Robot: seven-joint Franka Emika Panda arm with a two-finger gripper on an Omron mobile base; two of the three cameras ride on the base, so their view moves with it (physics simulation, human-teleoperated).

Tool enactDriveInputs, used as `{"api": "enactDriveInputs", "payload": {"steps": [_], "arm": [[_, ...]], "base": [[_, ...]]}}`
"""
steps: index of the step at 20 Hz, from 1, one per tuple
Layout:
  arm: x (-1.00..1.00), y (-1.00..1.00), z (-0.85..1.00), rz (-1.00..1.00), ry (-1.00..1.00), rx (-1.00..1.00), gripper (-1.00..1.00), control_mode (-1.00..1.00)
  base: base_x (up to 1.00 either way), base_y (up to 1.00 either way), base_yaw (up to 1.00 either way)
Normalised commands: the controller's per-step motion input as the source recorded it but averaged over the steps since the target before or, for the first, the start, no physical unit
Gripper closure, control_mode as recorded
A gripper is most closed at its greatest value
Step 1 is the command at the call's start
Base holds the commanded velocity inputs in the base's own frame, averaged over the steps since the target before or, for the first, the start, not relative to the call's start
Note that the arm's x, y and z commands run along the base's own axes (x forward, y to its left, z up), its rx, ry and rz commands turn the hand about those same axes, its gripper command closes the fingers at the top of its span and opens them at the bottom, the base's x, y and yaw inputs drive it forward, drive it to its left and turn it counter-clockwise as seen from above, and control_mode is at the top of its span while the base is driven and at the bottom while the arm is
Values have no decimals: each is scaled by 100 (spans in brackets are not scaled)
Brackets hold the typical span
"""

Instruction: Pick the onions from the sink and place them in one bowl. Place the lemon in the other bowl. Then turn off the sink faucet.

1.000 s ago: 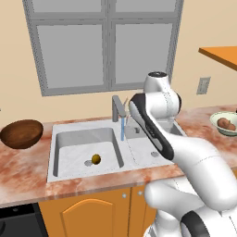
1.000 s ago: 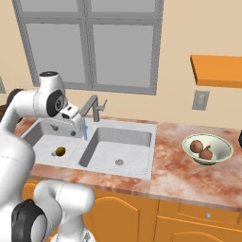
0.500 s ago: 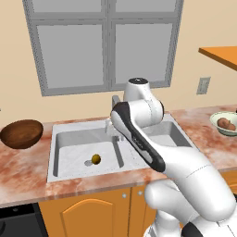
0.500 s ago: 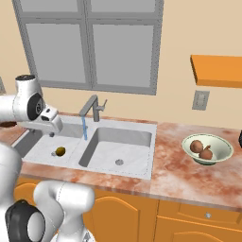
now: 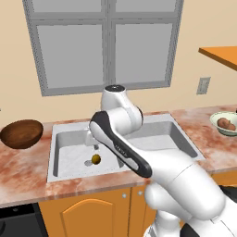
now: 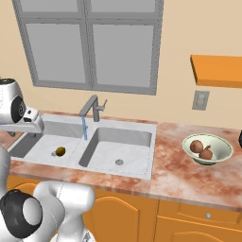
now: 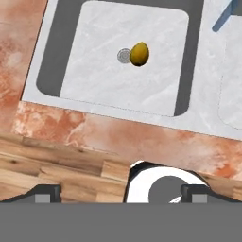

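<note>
Bowl (image 5: 21,133) of dark wood sits at the far left of your desk (image 5: 28,173), apart from the sink (image 5: 69,155). In the sink's left basin you see the lemon (image 5: 96,159) lying just beside the round drain (image 7: 124,56); in the hand view its long axis runs from lower left to upper right, with the narrower tip toward the top. Your gripper (image 7: 121,193) hangs above the desk's front edge with the jaws spread wide and nothing between them. Next comes the faucet (image 6: 93,106) behind the divider, its spout pointing straight forward over the divider, a blue stream (image 6: 84,128) of water falling from it. Far right, the pale bowl (image 6: 208,149) holds both onions (image 6: 201,150), touching each other.
</note>
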Motion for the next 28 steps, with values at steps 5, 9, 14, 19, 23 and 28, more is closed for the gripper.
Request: {"api": "enactDriveInputs", "payload": {"steps": [5, 9, 14, 19, 23, 28], "arm": [[7, 38, -24, 6, 2, 0, -100, -100], [22, 2, -6, 0, 0, 0, -100, -100], [30, -1, -1, 0, 0, 0, -100, -100], [41, 0, -11, 0, 0, -1, -100, -100], [37, 0, -21, 0, 0, -5, -100, -100], [18, 0, -20, 0, 0, -5, -100, -100]], "base": [[0, 0, 0], [0, 0, 0], [0, 0, 0], [0, 0, 0], [0, 0, 0], [0, 0, 0]]}}
